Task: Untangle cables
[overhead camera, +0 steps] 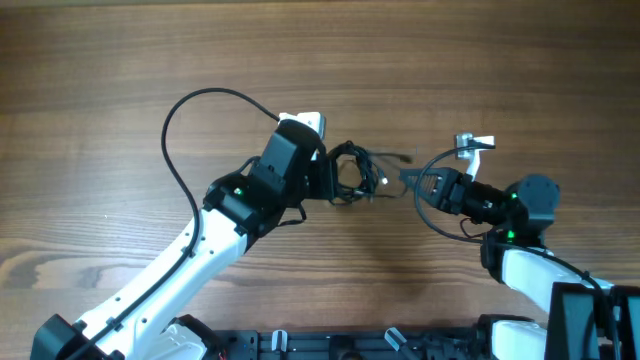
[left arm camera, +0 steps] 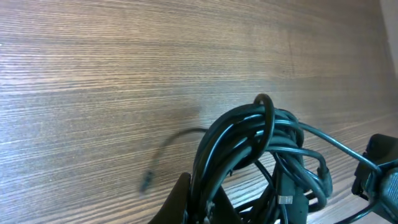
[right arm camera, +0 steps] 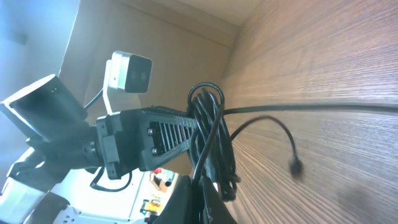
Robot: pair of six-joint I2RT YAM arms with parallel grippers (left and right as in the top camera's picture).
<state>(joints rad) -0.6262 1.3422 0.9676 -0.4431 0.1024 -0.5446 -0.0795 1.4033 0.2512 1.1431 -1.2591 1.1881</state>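
Two-point hold on cables [overhead camera: 360, 172], bunched in a knot at mid-table [overhead camera: 120, 60]. Knot clamped between left gripper [overhead camera: 345, 177] fingers. One taut strand pinched in right gripper [overhead camera: 408, 179], just beside the knot. One loose plug end [right arm camera: 297, 165] hanging above the wood.

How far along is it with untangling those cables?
Early. Done: one plugged end sticks out loose. In hand: the left gripper holds the bunched cables; the right gripper seems to tug a strand. Left: nearly all the untangling.
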